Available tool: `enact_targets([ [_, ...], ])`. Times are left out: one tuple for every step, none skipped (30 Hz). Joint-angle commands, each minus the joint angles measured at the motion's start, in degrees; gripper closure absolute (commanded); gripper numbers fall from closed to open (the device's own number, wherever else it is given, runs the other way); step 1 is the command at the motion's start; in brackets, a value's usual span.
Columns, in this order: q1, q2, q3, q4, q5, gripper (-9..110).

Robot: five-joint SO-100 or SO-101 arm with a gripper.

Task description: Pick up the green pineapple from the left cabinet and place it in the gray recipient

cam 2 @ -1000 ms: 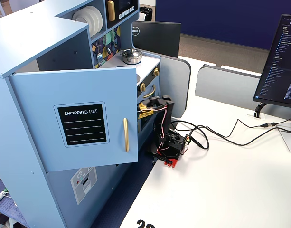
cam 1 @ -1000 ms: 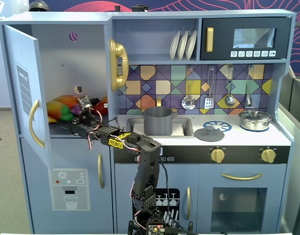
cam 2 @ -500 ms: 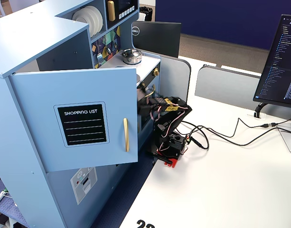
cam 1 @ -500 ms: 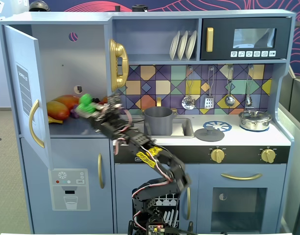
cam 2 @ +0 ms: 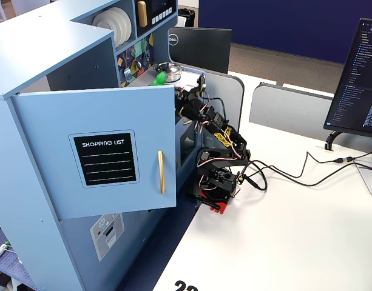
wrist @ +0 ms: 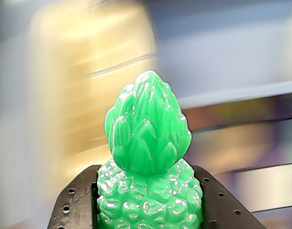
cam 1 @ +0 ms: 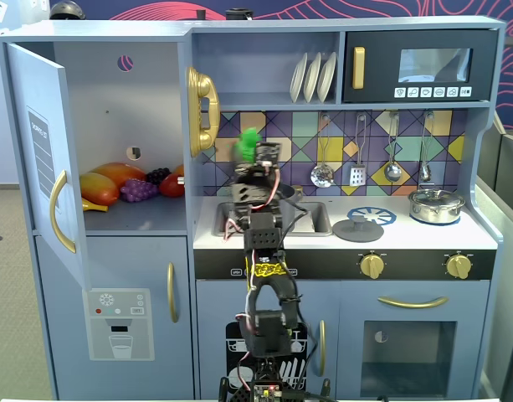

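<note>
ITEM: green pineapple [wrist: 149,167], in transit. Held clear of the left cabinet [cam 1: 114,126], in the air just right of the cabinet's open front and beside the gold toy phone [cam 1: 202,109], above the sink [cam 1: 315,219] area in a fixed view. Also visible as a green spot past the door's top edge in a fixed view [cam 2: 159,79].

HOLDER: gripper [wrist: 149,210], closed on the pineapple's bumpy body; 2 dark jaws flank it in the wrist view, leafy top pointing up and away from the camera.

DESTINATION: gray recipient. I cannot pick it out for certain; a dark rounded shape sits behind the arm at the sink, mostly hidden. The shiny lidded pot [cam 1: 437,205] on the stove is not it.

RISKS, as judged:
- Grip sits low on a knobbly, glossy body; a fast swing could let the fruit twist or slip out. The wrist view background is smeared, which suggests quick motion.
- The gold phone hangs close to the fruit; a wide arc could clip it.
- With the pot hidden behind the arm, a release off centre would drop the fruit into the sink or onto the counter.
- The cabinet door [cam 2: 107,157] stands wide open, well away from the arm's side; the elbow is not near it.

ARM POSE: base at the counter's foot, lower link rising near vertical, upper links folded forward over the counter edge, wrist raised with the gripper at backsplash height.

REMAINING IN CABINET: mango [cam 1: 101,188], purple grapes [cam 1: 139,191], other fruit.
</note>
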Motion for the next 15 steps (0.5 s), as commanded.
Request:
enact_targets([
  [5.6, -6.6, -4.4, 0.7, 1.1, 102],
  [5.7, -8.7, -4.7, 1.3, 0.0, 102],
  [5.7, -11.1, -5.1, 1.5, -0.8, 102],
  [5.9, -14.0, -6.1, 1.5, -2.2, 102],
  [5.9, -17.1, -7.3, 1.3, -3.3, 102],
  [6.1, -20.3, -8.8, 1.0, -4.0, 102],
  [6.2, -23.4, -10.3, 0.1, -4.8, 102],
  [6.2, -25.9, -11.6, -0.3, -6.1, 102],
  [6.0, -28.5, -13.0, -0.3, -7.3, 102],
  [5.5, -30.8, -14.9, 0.1, -8.3, 102],
  [5.2, -32.6, -16.5, 0.8, -9.1, 102],
  [4.8, -34.4, -18.0, 1.4, -10.2, 102],
  [4.7, -36.1, -19.3, 1.5, -10.9, 102],
  [4.7, -37.6, -20.3, 1.5, -11.7, 102],
  [4.7, -38.9, -21.2, 1.5, -12.3, 102],
])
